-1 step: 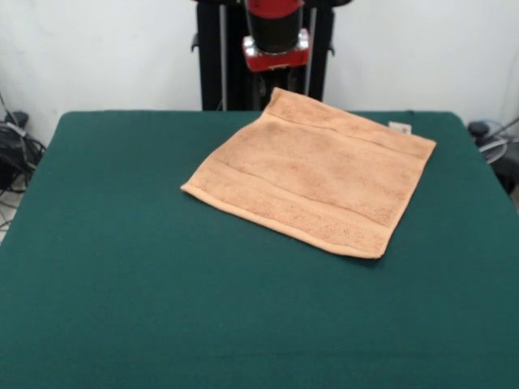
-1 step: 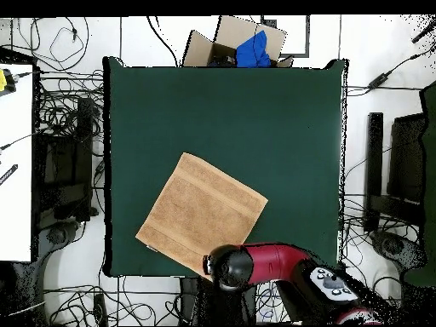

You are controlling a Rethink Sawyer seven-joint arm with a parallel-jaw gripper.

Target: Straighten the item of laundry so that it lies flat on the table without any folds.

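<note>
The item of laundry is a tan terry towel with woven border bands. It lies spread out and turned like a diamond on the far right part of the table. A small white tag sits at its far right corner. No fold shows on it. The gripper hangs on the red and black arm just behind the towel's far corner. In the overhead view the arm's head covers the towel's corner at the table's bottom edge. The gripper's state is hidden.
The overhead view shows a cardboard box with blue cloth beyond the table's top edge. Cables and black stands lie on the floor on both sides. A white desk stands at the left.
</note>
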